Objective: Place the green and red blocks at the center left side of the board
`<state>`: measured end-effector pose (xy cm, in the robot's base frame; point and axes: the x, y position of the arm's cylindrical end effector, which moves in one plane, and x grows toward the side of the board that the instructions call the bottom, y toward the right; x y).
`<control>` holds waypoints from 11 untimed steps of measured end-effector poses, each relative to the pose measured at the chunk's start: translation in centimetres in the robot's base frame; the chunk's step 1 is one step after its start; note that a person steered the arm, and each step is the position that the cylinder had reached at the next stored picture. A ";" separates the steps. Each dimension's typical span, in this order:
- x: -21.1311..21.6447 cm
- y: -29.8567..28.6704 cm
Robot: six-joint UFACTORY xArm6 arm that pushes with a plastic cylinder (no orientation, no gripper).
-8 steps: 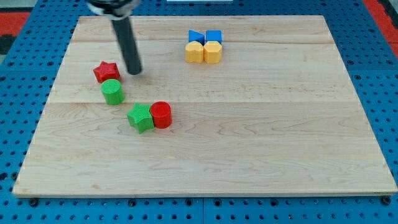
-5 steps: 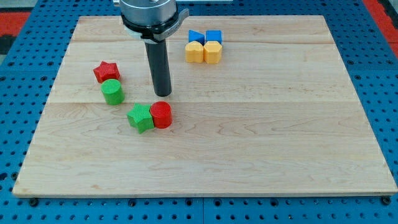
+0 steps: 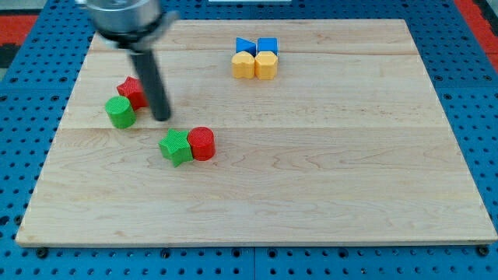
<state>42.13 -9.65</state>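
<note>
My tip rests on the board just right of the red star block and the green cylinder, which sit touching at the board's left side. The rod hides part of the red star. The green star block and the red cylinder sit side by side, touching, below and to the right of my tip.
Two blue blocks and two yellow blocks form a tight cluster near the view's top, centre. The wooden board lies on a blue pegboard surface.
My tip swung right to above the red cylinder, then back left beside the red star. The green cylinder has slid left and slightly up. The other blocks have not moved.
</note>
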 end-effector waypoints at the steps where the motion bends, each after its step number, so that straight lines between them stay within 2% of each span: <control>1: 2.2 8.1; 2: 7.5 9.1; 3: 8.0 2.8; 4: 5.0 -1.0; 5: 3.7 -0.8; 6: 8.0 0.1; 8: 3.4 3.0; 9: 0.1 0.8; 10: -1.1 -2.4; 11: -1.3 1.4</control>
<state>40.86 -8.26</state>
